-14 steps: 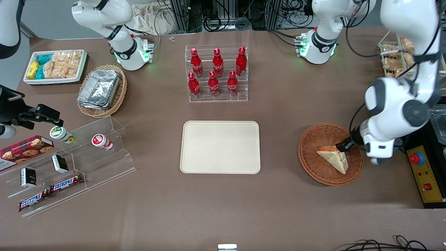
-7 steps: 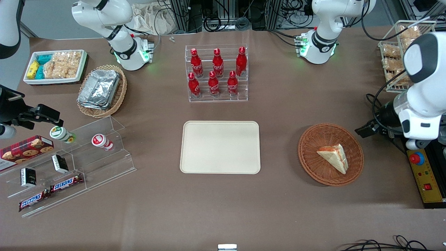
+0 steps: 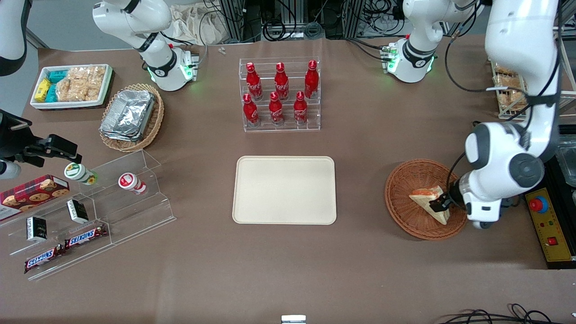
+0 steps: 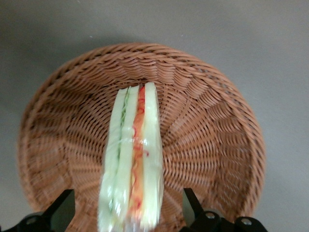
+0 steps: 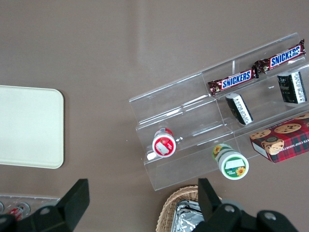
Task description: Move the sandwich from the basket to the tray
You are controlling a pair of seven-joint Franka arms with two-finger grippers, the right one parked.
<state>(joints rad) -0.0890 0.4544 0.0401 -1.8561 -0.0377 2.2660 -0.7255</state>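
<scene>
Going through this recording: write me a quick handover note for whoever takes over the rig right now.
Claw: open, still above the basket, not yet down around the sandwich, not closed on it.
Sandwich: lying in the basket.
Tray: nothing on it, toward the parked arm from the basket.
Under way: approach.
Left: grasp, lift, carry to tray, release.

Snack rack (image 5: 193, 116) stood near the tray (image 5: 29, 125) on a brown table (image 5: 120, 43)

Two Snickers bars (image 5: 256, 67) lay end to end on one step, two dark packets (image 5: 240, 108) on the next, and a red-lidded cup (image 5: 163, 143) and a green-lidded cup (image 5: 232, 164) on the others. A cookie box (image 5: 282, 140) sat at the rack's end.
</scene>
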